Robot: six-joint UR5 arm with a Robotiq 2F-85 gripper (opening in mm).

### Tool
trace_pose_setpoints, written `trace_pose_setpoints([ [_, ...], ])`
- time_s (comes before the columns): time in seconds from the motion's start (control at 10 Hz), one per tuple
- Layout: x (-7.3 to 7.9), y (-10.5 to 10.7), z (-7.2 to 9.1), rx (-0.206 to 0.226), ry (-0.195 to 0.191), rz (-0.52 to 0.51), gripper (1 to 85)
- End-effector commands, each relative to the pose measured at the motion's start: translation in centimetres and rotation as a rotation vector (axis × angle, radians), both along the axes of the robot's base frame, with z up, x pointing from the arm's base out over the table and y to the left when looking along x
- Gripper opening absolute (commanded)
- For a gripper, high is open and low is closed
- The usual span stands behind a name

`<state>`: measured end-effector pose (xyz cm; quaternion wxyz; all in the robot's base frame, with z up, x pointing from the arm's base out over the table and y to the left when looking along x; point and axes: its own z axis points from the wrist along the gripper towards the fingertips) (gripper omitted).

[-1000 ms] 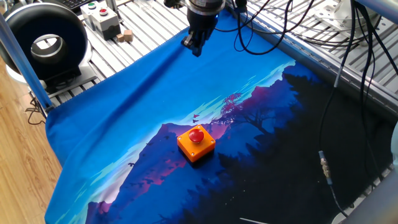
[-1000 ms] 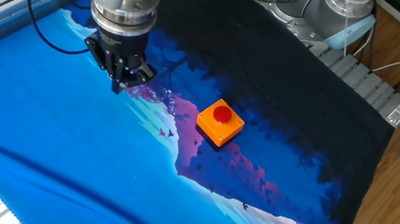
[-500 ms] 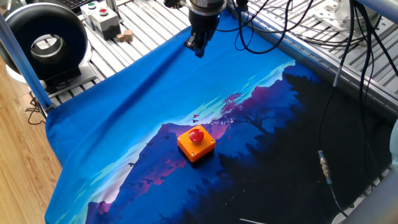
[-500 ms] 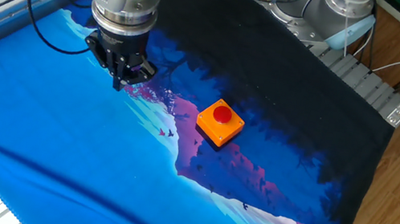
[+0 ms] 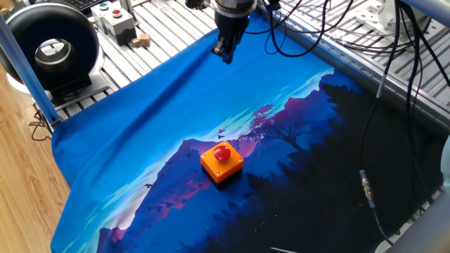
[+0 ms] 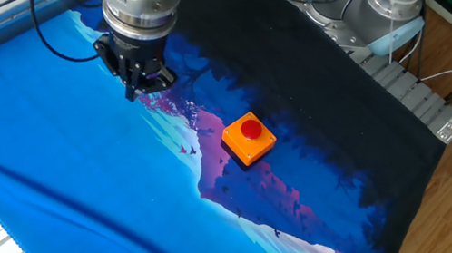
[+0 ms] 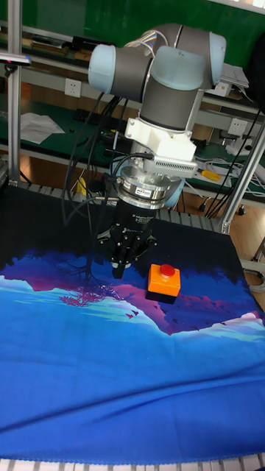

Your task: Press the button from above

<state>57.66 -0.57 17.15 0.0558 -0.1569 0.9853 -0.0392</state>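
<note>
The button is a red dome on a small square orange box near the middle of the blue printed cloth. It also shows in the other fixed view and in the tall fixed view. My gripper hangs over the far edge of the cloth, well away from the button and above cloth level. In the tall fixed view the gripper points down to the left of the box, its fingertips meeting in one tip with nothing held. The other fixed view puts the gripper left of the box.
A grey box with green and red buttons and a black ring-shaped device stand on the slatted table at the back left. Loose cables hang over the right side. The cloth's right part is dark.
The gripper has shifted slightly sideways along the far edge of the cloth. The button and its box have not moved.
</note>
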Motion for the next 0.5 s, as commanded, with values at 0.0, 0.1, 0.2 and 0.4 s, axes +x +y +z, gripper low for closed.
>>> trace_pose_setpoints([
  [0.0, -1.6, 1.7, -0.8, -0.003, 0.019, -0.005, 1.0],
  [0.1, -2.2, 3.0, -1.3, 0.024, 0.028, -0.013, 1.0],
  [0.2, -2.8, 3.6, -1.5, 0.030, 0.034, -0.016, 1.0],
  [0.4, -4.3, 5.7, -2.1, 0.058, 0.054, -0.035, 1.0],
])
